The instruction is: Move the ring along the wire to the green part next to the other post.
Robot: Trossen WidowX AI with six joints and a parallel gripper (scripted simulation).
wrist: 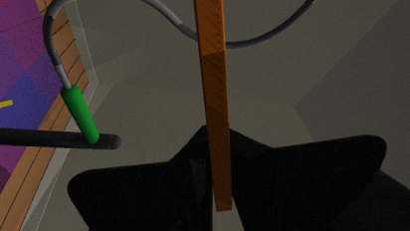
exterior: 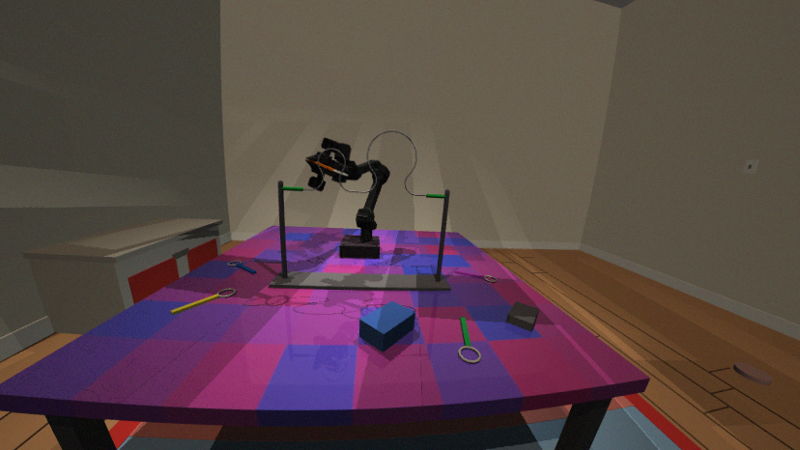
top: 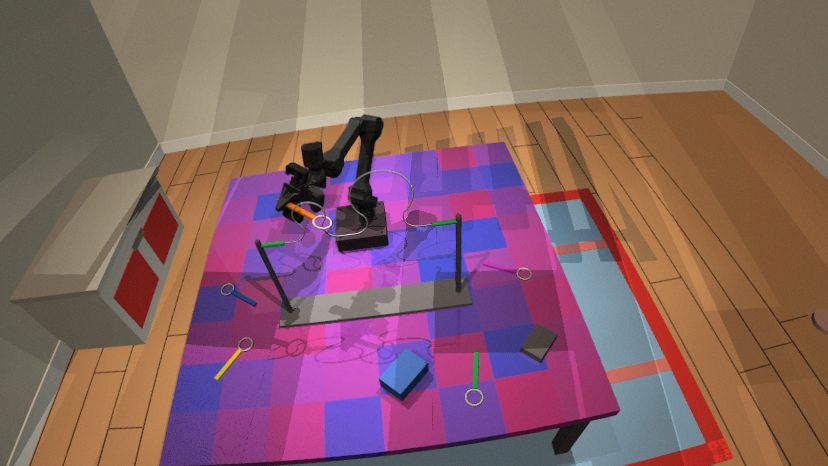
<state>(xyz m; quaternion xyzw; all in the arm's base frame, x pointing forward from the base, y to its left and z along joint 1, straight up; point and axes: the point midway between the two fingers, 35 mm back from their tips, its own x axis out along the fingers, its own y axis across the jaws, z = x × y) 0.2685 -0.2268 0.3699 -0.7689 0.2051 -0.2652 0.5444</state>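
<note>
A bench (top: 556, 370) with a smooth patchwork top of purple, magenta and blue squares carries a flat grey base plate (top: 370, 309) with two thin dark round posts (top: 458, 252) standing on it. Each post has a short glossy green sleeve (top: 444, 222) at its top, and a thin grey wire (top: 399, 179) runs between the sleeves in rounded loops.

The orange handle (wrist: 215, 90) is a flat, straight strip with square edges, matte and shaded darker along its lower half in the wrist view. At its far end sits a pale, thin ring (top: 322, 221), circular and cream-coloured. The black, angular gripper (wrist: 219, 199) is clamped on the handle's lower end. Handle and ring are held up in the air near the left-hand post's green sleeve (wrist: 80, 113), over the grey wire's first loops; whether the ring touches the wire I cannot tell.

Loose on the bench lie a blue block (top: 403, 373), a dark grey block (top: 538, 342), and spare rings with yellow (top: 228, 363), blue (top: 244, 299), green (top: 475, 370) and magenta (top: 499, 267) stick handles.
</note>
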